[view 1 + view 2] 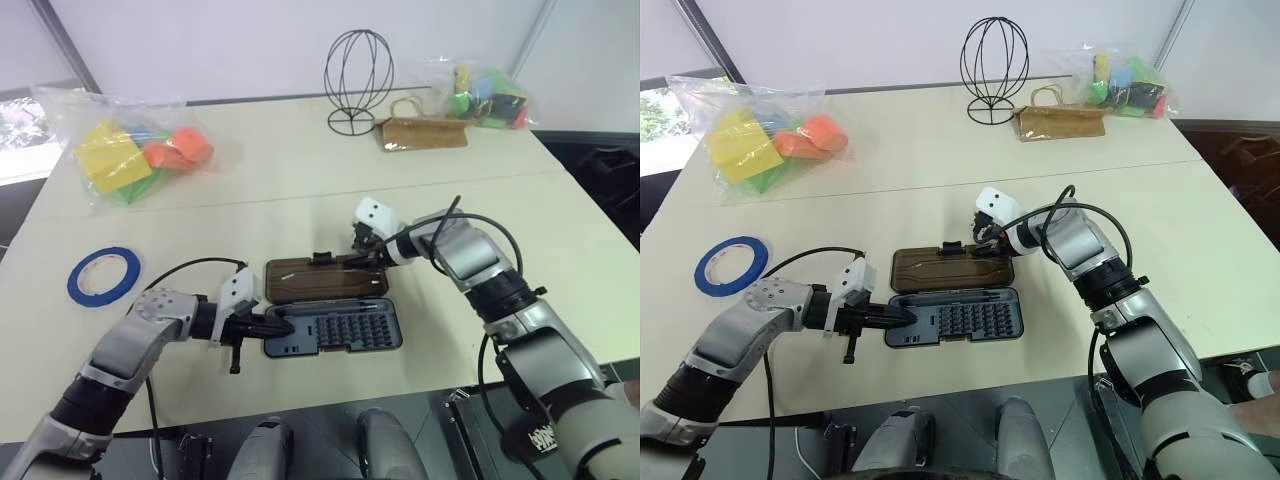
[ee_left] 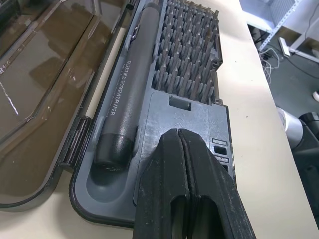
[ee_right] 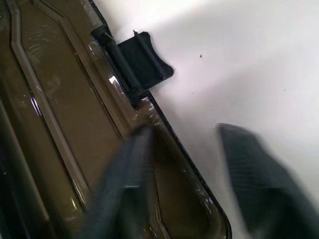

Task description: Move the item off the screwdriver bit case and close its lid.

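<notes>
Case open, tape off to the left

Nearest me, the case (image 1: 333,326) lies open on the tabletop (image 1: 300,180). Blue tape (image 1: 103,275) sits well left of it. My left gripper (image 2: 185,164), pressed together, rests on the case's left end. My right gripper (image 3: 199,184), fingers apart, straddles the lid's (image 1: 325,276) far right edge.

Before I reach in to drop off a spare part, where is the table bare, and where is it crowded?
Bare: the stretch between the blue tape ring and the bagged blocks, and the table's right side beyond the right gripper. Crowded: the middle, where both arms work at the open bit case and its lid.
</notes>
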`<act>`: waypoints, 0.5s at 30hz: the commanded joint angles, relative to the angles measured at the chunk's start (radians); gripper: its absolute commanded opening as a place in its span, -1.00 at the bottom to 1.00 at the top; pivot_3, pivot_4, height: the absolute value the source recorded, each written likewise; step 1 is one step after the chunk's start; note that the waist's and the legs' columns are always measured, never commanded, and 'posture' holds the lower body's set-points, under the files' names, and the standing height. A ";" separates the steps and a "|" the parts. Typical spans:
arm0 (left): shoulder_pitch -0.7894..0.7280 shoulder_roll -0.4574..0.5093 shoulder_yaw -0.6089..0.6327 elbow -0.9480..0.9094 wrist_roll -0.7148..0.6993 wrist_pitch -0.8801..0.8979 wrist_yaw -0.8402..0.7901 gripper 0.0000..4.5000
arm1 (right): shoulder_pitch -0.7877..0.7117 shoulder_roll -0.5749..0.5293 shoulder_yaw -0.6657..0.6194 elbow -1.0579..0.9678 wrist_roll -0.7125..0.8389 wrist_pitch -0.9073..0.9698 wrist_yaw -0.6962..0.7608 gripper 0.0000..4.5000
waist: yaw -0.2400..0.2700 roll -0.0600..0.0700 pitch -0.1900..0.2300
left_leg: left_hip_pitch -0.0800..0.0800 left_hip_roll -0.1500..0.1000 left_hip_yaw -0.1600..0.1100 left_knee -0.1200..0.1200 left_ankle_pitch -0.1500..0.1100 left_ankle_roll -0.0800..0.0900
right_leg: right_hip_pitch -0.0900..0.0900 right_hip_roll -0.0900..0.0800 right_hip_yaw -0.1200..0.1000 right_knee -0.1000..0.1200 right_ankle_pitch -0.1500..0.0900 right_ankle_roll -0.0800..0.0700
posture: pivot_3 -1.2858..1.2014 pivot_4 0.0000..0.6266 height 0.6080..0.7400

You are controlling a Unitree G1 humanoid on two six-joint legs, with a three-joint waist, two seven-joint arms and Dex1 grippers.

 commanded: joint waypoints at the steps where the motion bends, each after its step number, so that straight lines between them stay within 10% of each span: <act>1: 0.006 0.010 0.006 -0.003 0.020 0.013 0.017 -1.00 | 0.016 -0.012 0.001 -0.030 -0.018 0.001 0.005 -0.98 | 0.000 -0.001 -0.001 | 0.000 0.000 0.000 0.000 0.000 0.000 | 0.000 0.000 0.000 0.000 0.000 0.000 | 0.03 -0.52 1.00; 15: -0.032 -0.006 0.019 0.033 0.021 -0.002 0.046 -1.00 | 0.062 -0.039 0.038 -0.110 -0.041 0.011 0.063 -0.99 | 0.004 -0.001 -0.001 | 0.006 0.000 0.000 0.000 0.000 0.001 | 0.006 0.000 0.000 0.000 0.000 0.000 | 0.03 -0.52 1.00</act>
